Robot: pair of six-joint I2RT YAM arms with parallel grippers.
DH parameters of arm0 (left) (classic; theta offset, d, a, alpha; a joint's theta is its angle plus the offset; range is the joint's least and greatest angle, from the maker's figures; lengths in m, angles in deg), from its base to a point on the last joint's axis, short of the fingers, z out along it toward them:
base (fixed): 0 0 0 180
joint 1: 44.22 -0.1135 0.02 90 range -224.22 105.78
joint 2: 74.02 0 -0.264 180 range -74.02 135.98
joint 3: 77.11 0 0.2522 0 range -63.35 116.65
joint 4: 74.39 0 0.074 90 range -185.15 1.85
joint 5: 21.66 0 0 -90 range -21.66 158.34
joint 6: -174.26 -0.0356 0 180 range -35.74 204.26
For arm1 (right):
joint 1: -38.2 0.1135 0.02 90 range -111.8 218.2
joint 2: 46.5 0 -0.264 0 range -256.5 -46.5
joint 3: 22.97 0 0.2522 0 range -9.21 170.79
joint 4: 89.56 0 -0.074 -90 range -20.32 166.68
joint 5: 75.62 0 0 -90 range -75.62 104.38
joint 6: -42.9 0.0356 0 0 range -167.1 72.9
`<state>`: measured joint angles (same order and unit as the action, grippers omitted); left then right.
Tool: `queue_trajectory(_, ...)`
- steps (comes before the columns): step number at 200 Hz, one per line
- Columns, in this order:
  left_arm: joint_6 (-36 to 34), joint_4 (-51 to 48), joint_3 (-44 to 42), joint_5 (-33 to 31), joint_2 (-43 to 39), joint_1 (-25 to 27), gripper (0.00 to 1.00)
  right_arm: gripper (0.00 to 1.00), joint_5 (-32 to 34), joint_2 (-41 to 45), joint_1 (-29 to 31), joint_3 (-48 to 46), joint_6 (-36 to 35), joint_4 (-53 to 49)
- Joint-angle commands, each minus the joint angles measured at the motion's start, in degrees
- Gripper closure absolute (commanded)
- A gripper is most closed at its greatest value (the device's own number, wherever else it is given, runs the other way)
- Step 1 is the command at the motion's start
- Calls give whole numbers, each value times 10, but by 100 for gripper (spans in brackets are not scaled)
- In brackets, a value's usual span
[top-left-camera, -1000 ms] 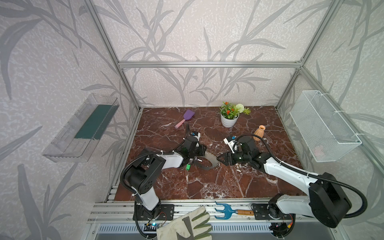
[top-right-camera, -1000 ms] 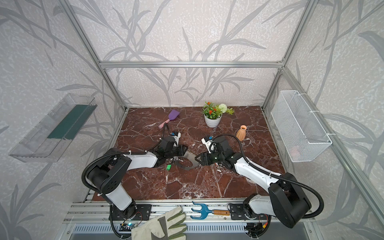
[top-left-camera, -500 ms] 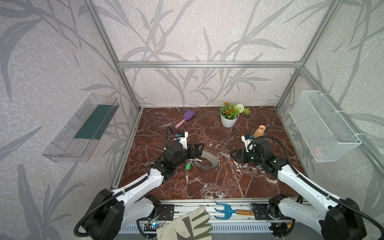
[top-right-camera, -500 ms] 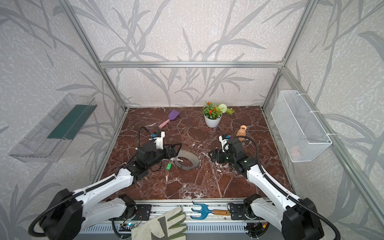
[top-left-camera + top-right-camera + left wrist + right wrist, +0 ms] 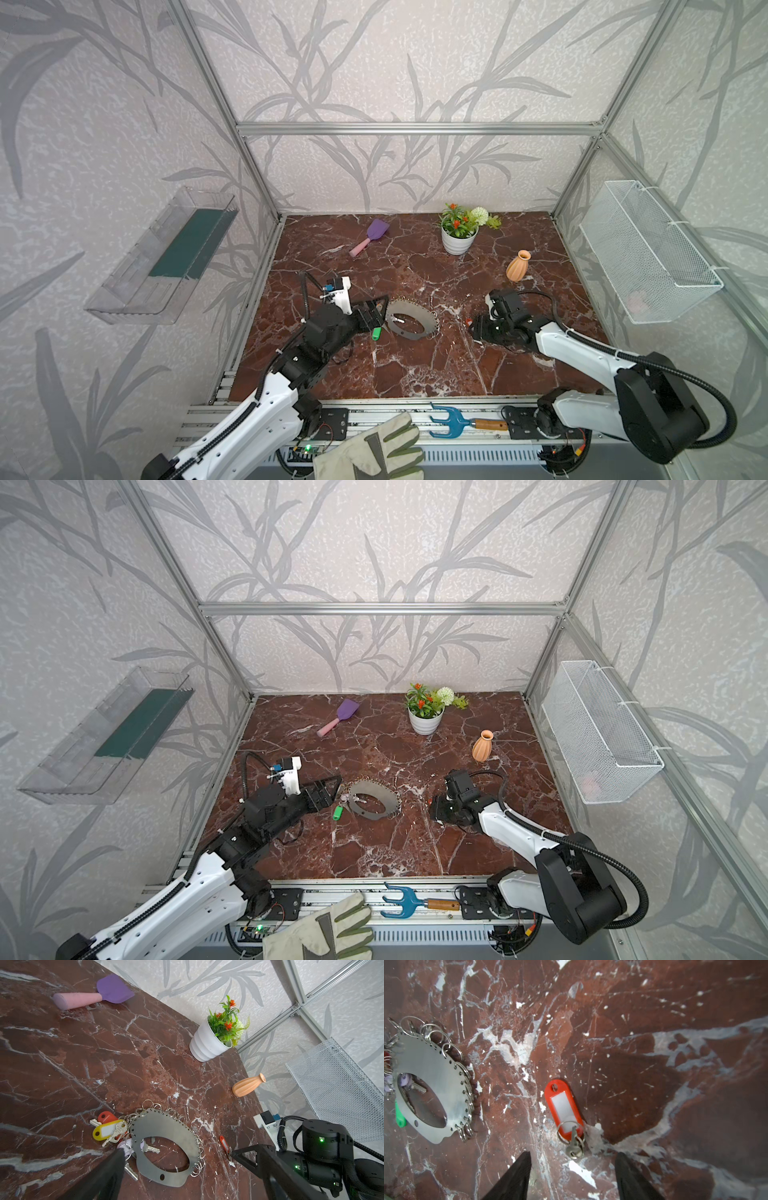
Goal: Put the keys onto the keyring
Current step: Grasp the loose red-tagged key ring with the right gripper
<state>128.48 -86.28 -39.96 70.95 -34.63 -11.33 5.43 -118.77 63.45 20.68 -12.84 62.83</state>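
The keyring (image 5: 409,324) lies flat at the middle of the worktop (image 5: 415,374) in both top views, with a yellow key (image 5: 106,1130), a red one and a lilac one bunched at its left edge and a green key (image 5: 376,333) just below them. One red key (image 5: 563,1105) lies loose to the right of the keyring, apart from it. The right hand (image 5: 573,1154) hangs low over that key, released, its tips either side of the small metal key at the lower middle of the right wrist view, gripping nothing. The left hand (image 5: 177,1153) is spread wide and empty, held well above the worktop to the left of the keyring. The likely trouble is the pick: the tag is thin and flat on hard stone, so the tips may scrape the worktop or slide it off sideways instead of pinching it. A grip on the dangling metal key alone would probably let the tag swing. The left hand, so high, is unlikely to nudge the keyring or drag the bunched keys
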Motion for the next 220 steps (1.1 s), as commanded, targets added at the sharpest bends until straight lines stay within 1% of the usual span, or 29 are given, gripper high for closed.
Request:
queue_trajectory(1,9,-5,1,-9,4,-1,1,41,6,-9,8,0,19,26)
queue_trajectory(8,9,-5,2,-8,6,-2,1,44,5,-8,8,-6,19,30)
queue_trajectory(15,10,-4,2,-8,7,-2,1,47,6,-6,8,-11,38,32)
queue_trajectory(33,13,-1,-1,-8,5,-2,1,51,12,-2,8,-18,44,35)
queue_trajectory(78,14,-5,1,-8,3,-1,1,74,-1,-22,8,-17,42,49)
queue_trajectory(100,15,-5,0,-10,5,-2,1,82,-9,-22,8,-22,48,59)
queue_trajectory(130,16,-1,0,-9,7,-2,1,87,-9,-20,8,-23,45,56)
queue_trajectory(154,17,-6,-1,-8,3,-2,1,89,-9,-22,8,-28,47,63)
queue_trajectory(220,20,-14,-2,-12,-12,-1,1,90,-13,-33,8,-35,49,80)
